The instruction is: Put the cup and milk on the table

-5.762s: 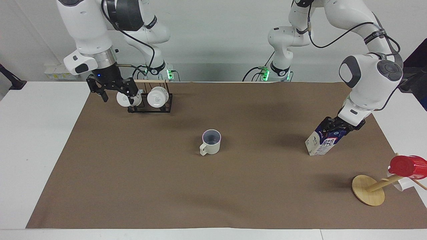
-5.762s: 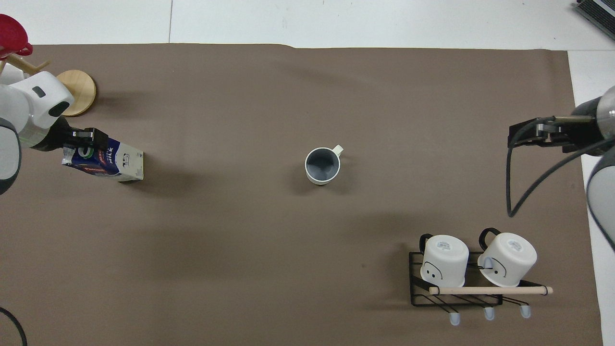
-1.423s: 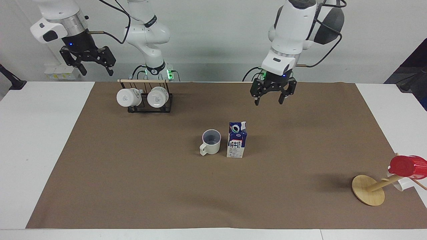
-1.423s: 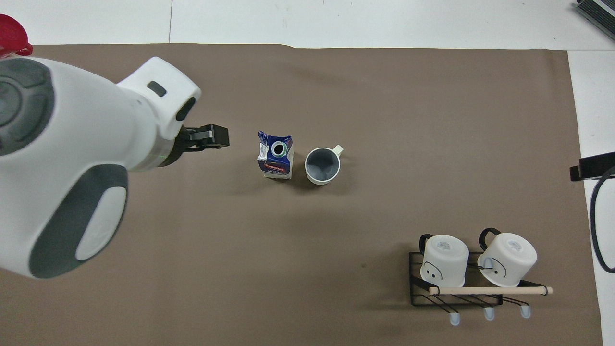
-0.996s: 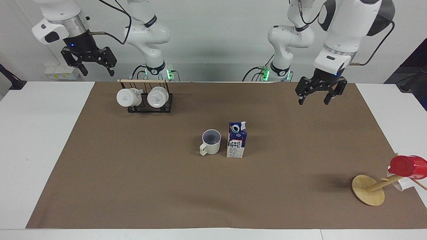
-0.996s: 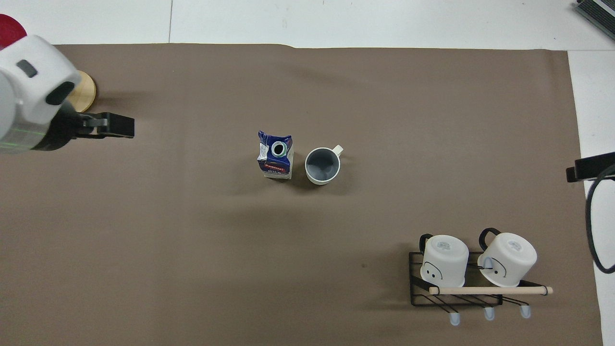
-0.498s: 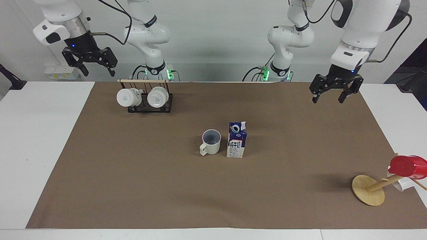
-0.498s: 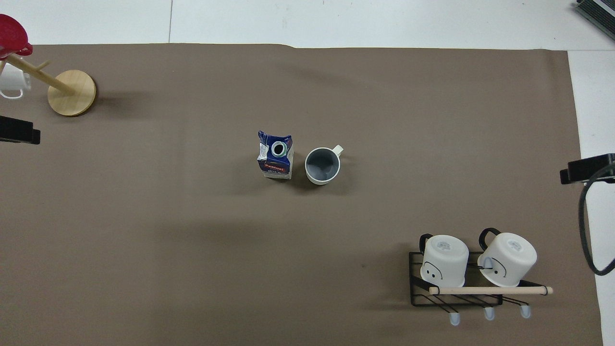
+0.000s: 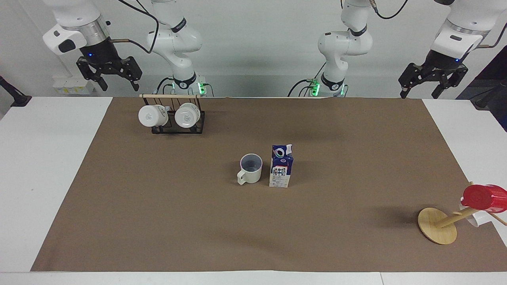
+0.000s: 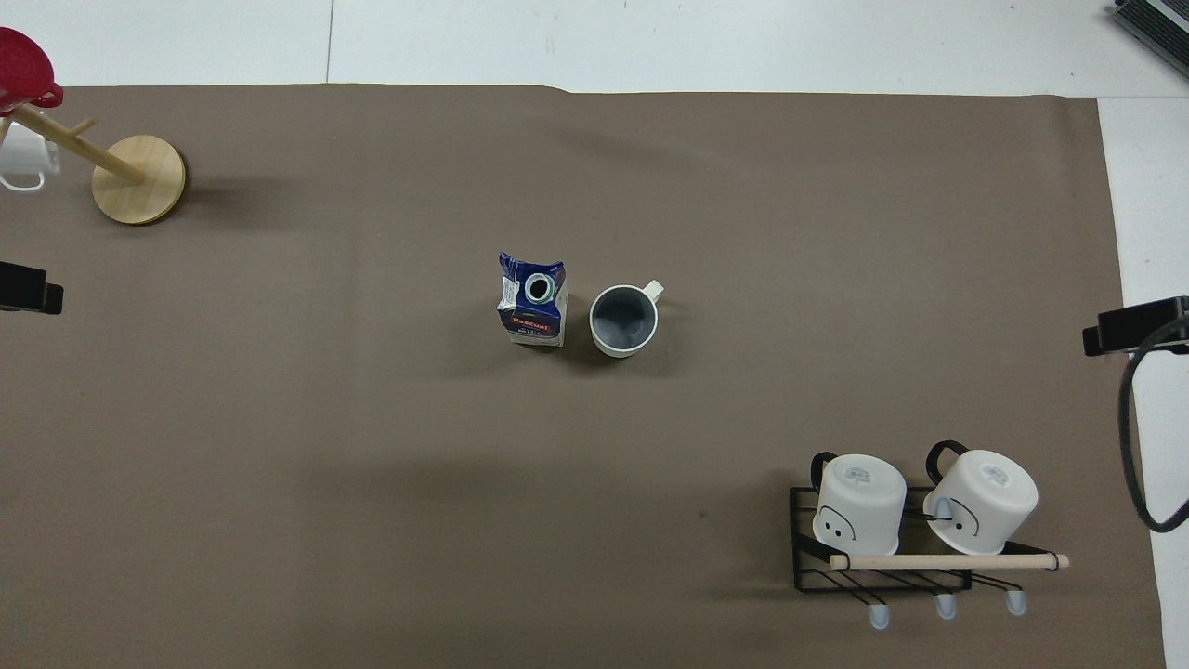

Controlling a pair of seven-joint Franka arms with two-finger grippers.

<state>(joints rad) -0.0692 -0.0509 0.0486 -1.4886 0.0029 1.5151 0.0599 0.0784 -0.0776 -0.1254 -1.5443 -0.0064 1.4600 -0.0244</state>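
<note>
The cup and milk are set upright side by side mid-tabletop – seemingly just apart – while the left pincer and right pincer are raised, spread wide and empty.

wall: plain white, runs along robots' end | socket strip: white, low on wall toward right arm's end | dark stand: partly visible at frame edge, same end | light: even, soft shadows | dark equipment: at left arm's end, unclear what | floor: hidden
</note>
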